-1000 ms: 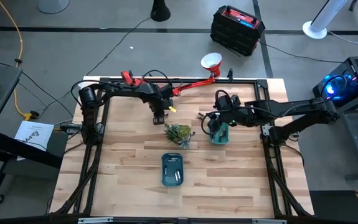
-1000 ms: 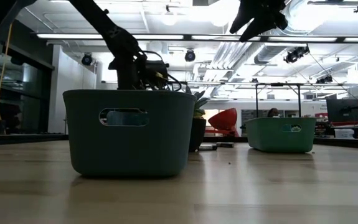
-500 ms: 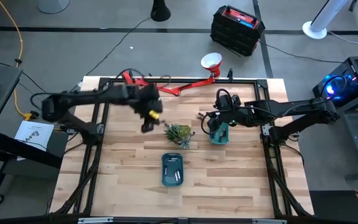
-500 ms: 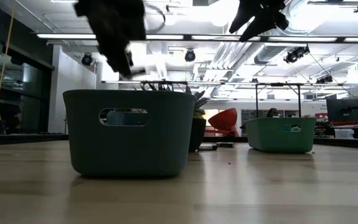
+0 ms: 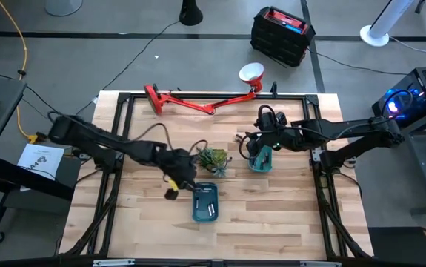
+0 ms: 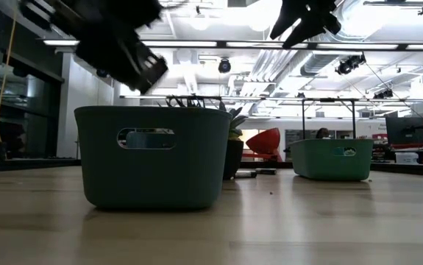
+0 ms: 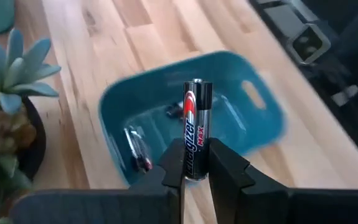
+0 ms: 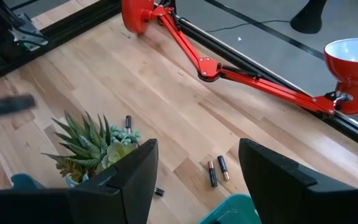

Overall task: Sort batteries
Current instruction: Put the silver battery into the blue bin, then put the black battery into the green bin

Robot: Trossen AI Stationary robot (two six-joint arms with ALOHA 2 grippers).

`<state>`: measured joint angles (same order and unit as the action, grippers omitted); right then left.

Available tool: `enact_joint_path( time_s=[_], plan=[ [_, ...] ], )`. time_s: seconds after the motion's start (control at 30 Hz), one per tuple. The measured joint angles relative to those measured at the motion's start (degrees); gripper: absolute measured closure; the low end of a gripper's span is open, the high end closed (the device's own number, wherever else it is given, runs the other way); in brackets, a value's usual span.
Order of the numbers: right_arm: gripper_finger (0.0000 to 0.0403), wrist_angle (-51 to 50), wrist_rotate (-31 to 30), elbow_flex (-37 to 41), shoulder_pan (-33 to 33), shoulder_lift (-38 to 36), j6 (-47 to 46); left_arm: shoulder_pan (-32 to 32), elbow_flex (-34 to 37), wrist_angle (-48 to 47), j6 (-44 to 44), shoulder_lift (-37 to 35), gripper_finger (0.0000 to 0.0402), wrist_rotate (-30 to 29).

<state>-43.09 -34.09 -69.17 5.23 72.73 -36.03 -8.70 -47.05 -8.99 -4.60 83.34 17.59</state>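
Observation:
My left gripper (image 5: 174,191) (image 7: 195,163) is shut on a black, red and silver battery (image 7: 197,118). It hangs at the near teal tray's far left corner. Three batteries (image 7: 138,149) (image 7: 174,111) lie on that tray's floor. My right gripper (image 5: 251,148) (image 8: 194,180) stands open in the air over the far teal tray (image 5: 261,159). Loose batteries (image 8: 211,173) (image 8: 223,168) (image 8: 128,122) lie on the table near the plant (image 5: 213,159). My left gripper pinches the battery's lower half (image 7: 195,163) between its two fingers. The fingers slant down from the table's left toward the near tray. The battery lies along the fingers and sticks out past their tips, silver end outward, clear of table and tray.
A potted spiky plant (image 8: 94,146) stands between the two trays. A red desk lamp (image 5: 198,102) lies along the table's far edge. In the low view the near tray (image 6: 152,158) hides most of the table behind it. The black frame (image 5: 116,148) borders the table.
My left gripper has swung from the far side of the table, past the plant's left, toward the near edge and stands beside the near tray. It has rolled and tipped on the way, staying shut. My right arm has kept still.

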Motion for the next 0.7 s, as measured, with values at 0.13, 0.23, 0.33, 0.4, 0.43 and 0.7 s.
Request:
enact_joint_path(
  time_s=[0.13, 0.23, 0.33, 0.4, 0.43, 0.7],
  plan=[
    [0.0186, 0.1, 0.1, 0.0, 0.0, 0.0, 0.3, 0.0, -2.8, 1.8, 0.0, 6.3, 0.0323, 0.4],
    [0.0186, 0.0, 1.1, 0.0, 0.0, 0.0, 0.3, 0.0, -4.9, 0.5, -0.1, 8.9, 0.0279, 0.8],
    [0.0186, 0.0, 2.4, 0.0, 0.0, 0.0, 0.4, 0.1, -7.7, -3.3, -0.4, 8.6, 0.0242, 0.6],
    [0.0186, -0.2, 2.7, 0.0, 0.0, 0.0, 0.4, 0.6, -9.7, -8.7, -1.7, 7.6, 0.0223, -0.5],
    [0.0185, -0.2, 2.7, 0.0, 0.0, 0.0, 0.5, 1.1, -11.0, -12.9, -3.0, 6.9, 0.0215, -2.4],
    [0.0185, -0.4, 2.8, 0.0, 0.0, 0.0, 0.5, 13.9, -15.6, -25.6, -8.9, 0.2, 0.0201, -15.6]
  ],
)
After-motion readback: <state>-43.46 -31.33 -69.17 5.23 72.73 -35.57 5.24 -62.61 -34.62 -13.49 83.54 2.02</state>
